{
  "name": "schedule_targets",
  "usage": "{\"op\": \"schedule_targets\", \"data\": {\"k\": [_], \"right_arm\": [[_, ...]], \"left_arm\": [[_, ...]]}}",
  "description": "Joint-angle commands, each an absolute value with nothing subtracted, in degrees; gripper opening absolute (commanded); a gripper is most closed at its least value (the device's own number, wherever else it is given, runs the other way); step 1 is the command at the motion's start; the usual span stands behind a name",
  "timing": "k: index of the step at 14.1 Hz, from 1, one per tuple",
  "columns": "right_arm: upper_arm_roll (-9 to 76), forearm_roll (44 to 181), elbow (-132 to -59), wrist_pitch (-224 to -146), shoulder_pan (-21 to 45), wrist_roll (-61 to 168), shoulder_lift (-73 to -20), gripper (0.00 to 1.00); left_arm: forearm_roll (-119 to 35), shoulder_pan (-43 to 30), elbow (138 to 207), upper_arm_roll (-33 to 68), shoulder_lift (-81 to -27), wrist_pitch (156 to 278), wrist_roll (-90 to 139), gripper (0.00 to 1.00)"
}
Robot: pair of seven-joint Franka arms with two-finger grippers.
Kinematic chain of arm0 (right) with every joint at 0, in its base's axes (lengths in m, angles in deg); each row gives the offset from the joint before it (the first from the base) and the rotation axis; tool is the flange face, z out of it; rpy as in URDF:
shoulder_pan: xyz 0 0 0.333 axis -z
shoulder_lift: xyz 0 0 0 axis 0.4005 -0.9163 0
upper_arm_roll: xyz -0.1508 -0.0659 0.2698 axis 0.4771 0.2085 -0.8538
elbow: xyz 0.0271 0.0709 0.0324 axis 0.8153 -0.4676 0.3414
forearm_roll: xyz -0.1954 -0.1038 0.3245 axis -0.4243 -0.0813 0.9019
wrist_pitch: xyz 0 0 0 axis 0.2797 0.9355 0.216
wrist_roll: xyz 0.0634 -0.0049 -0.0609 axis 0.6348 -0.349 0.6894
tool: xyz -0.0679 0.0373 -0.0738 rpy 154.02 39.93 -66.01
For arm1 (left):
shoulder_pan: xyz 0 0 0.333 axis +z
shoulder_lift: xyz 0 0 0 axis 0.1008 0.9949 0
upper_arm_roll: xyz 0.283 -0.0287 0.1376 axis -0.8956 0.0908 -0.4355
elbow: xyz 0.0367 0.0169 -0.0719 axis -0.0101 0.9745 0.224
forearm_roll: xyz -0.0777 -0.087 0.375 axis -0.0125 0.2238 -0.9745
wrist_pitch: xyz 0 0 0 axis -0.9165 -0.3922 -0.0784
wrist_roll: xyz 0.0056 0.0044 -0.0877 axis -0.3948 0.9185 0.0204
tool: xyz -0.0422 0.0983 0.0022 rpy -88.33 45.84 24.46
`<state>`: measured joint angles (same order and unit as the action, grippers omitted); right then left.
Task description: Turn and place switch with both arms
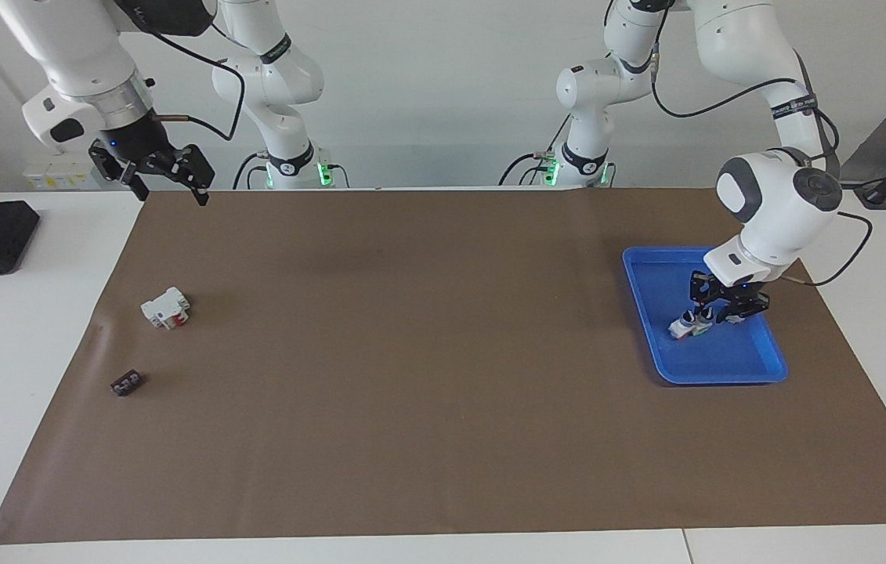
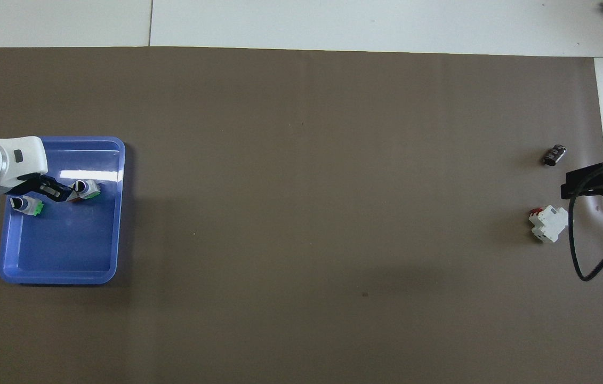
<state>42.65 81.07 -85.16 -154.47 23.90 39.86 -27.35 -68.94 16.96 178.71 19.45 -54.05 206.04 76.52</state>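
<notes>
Left gripper [image 1: 714, 312] over tray [image 1: 756, 368], grip unclear, right gripper [image 1: 166, 182] spread, empty

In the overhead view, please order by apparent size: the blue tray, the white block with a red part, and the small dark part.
1. blue tray
2. white block with a red part
3. small dark part

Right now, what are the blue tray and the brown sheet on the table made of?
The blue tray looks like smooth, glossy plastic: a bright white glare streaks its floor and its corners are rounded, as if moulded. The brown sheet looks like matte paper: no shine, faint fold lines, and a curled edge. I can't be sure of either.
</notes>
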Motion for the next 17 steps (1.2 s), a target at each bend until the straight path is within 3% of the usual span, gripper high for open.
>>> {"op": "schedule_targets", "data": {"k": [1, 11, 17], "right_arm": [[42.29, 80.97, -86.64, -155.77, 24.57, 40.41, -25.84, 1.00], [42.56, 81.24, -86.56, -154.46, 24.75, 40.66, -24.79, 1.00], [42.65, 82.21, -86.29, -154.28, 24.31, 40.32, -25.93, 1.00]], "left_arm": [[-68.51, 16.33, 176.96, 19.06, -52.76, 206.01, 76.66, 0.64], [-64.56, 14.75, 165.01, 18.89, -50.38, 195.21, 75.26, 0.64], [-64.90, 10.72, 153.86, 18.89, -50.82, 180.20, 62.18, 0.64]]}}
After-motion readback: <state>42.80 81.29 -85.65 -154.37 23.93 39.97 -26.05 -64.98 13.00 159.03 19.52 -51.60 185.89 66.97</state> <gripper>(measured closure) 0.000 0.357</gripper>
